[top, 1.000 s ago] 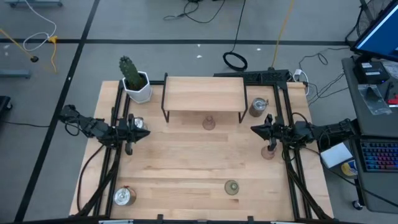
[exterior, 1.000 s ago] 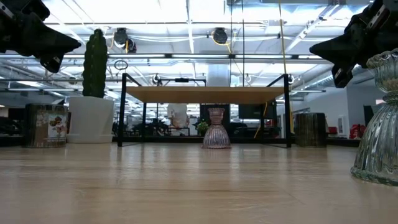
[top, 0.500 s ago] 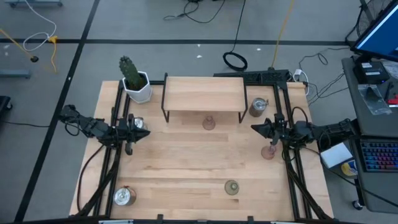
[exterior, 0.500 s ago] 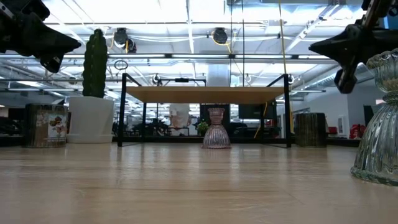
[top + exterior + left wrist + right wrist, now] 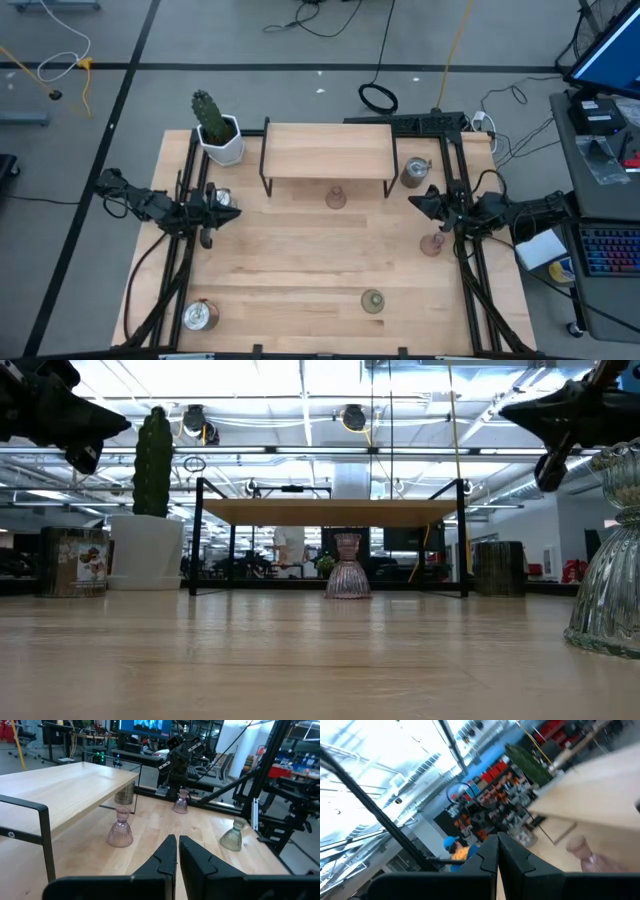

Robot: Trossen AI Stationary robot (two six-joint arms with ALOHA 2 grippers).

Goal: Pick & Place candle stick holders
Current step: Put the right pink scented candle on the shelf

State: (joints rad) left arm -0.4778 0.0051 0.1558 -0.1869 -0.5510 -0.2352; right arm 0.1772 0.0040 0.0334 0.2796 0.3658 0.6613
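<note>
Two pale pink holders stand on their bases: one (image 5: 336, 198) at the front edge of the wooden shelf, one (image 5: 432, 243) at the right. The olive-green holder (image 5: 372, 300) stands near the near edge. The silver cups stand at the far right (image 5: 414, 172), the near left (image 5: 200, 315) and beside my left gripper (image 5: 221, 197). My left gripper (image 5: 213, 214) is shut and empty at the table's left. My right gripper (image 5: 415, 203) is shut and empty, raised just beyond the right pink holder.
A wooden shelf on black legs (image 5: 328, 152) stands at the far middle. A white pot with a green cactus (image 5: 218, 132) stands at the far left. Black frame rails (image 5: 186, 190) run along both table sides. Bare wood lies in the middle (image 5: 320, 255).
My right gripper has risen and drawn back a little toward the table's right and far edges, staying shut. The pink holder below it has stayed in place.
</note>
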